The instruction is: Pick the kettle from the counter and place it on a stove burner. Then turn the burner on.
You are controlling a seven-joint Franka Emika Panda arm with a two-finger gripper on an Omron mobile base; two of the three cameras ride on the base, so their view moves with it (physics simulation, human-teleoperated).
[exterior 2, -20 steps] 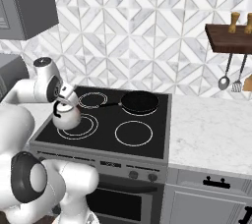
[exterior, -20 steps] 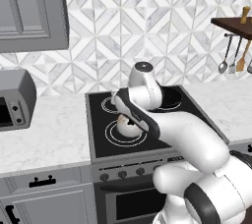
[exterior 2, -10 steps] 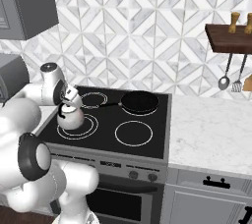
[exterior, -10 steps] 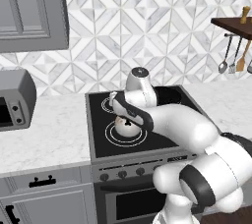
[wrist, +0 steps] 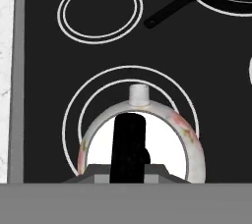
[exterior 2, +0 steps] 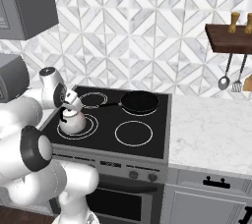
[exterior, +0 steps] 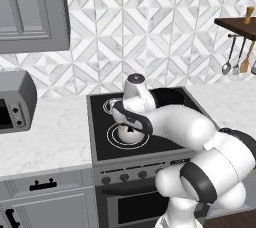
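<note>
A: Where was the small squat silvery-white kettle with the black upright handle [exterior 2: 72, 120]?

B: On the black glass cooktop [exterior 2: 142, 142], sitting inside the largest burner drawn as two concentric white rings [wrist: 74, 112], front-left of the cooktop. Upright. Spout pointed toward the back of the stove in the hand view.

A: End effector?

B: The white arm's two-finger end effector [exterior 2: 65, 106] was right over the kettle, at the handle. In the hand view the black handle ran down into it at the bottom edge. Couldn't tell whether the fingers were pinching the handle or spread around it; the tips were hidden.

A: Anything else on the stove?

B: Flat black frying pan [exterior 2: 140, 101] on the back-right burner, its handle pointing toward the smaller double-ring circle [wrist: 100, 11] behind the kettle. Single-ring circle [exterior 2: 133, 133] front right, bare.

A: Surroundings?

B: White marble-look tabletop [exterior: 45, 132] on both sides of the stove, grey cabinet fronts under it. Grey toaster oven [exterior: 15, 101] at far left, well apart from the kettle. Wooden shelf with hanging utensils [exterior 2: 230, 39] on the right wall.
</note>
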